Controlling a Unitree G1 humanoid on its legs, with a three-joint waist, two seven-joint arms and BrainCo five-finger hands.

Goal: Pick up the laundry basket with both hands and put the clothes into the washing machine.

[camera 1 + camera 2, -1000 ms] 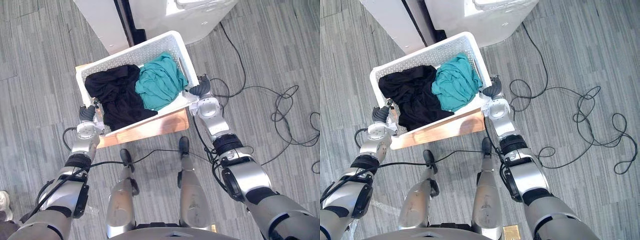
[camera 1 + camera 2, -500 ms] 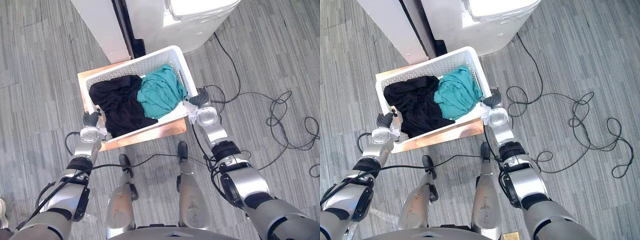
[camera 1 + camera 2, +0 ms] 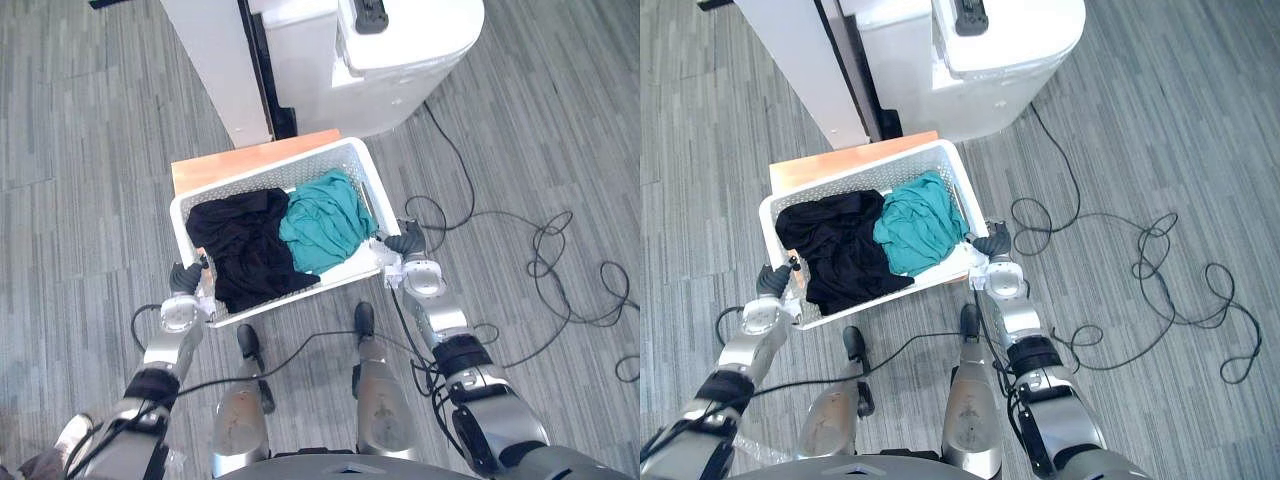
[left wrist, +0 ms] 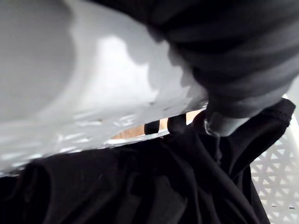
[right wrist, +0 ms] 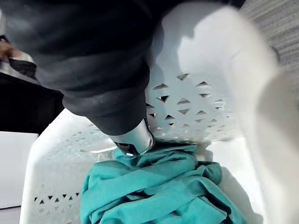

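A white perforated laundry basket (image 3: 300, 172) hangs between my two hands, in front of the wooden stand (image 3: 250, 160). It holds a black garment (image 3: 240, 250) on the left and a teal garment (image 3: 322, 220) on the right. My left hand (image 3: 185, 278) grips the basket's left end, its dark fingertips (image 4: 152, 127) hooked over the rim (image 4: 93, 84) above the black garment (image 4: 140, 186). My right hand (image 3: 405, 243) grips the right end, thumb (image 5: 135, 140) inside the wall (image 5: 187, 107) above the teal garment (image 5: 159, 196). The white washing machine (image 3: 400, 40) stands beyond the basket.
A tall white panel (image 3: 210, 60) stands left of the washing machine, with a dark gap between them. The low wooden stand sits just in front of both. Grey plank floor lies open to the left and right.
The camera has shifted and shows more of the washing machine. The basket has come off the wooden stand toward me; the stand now shows behind it. Both hands keep their grip.
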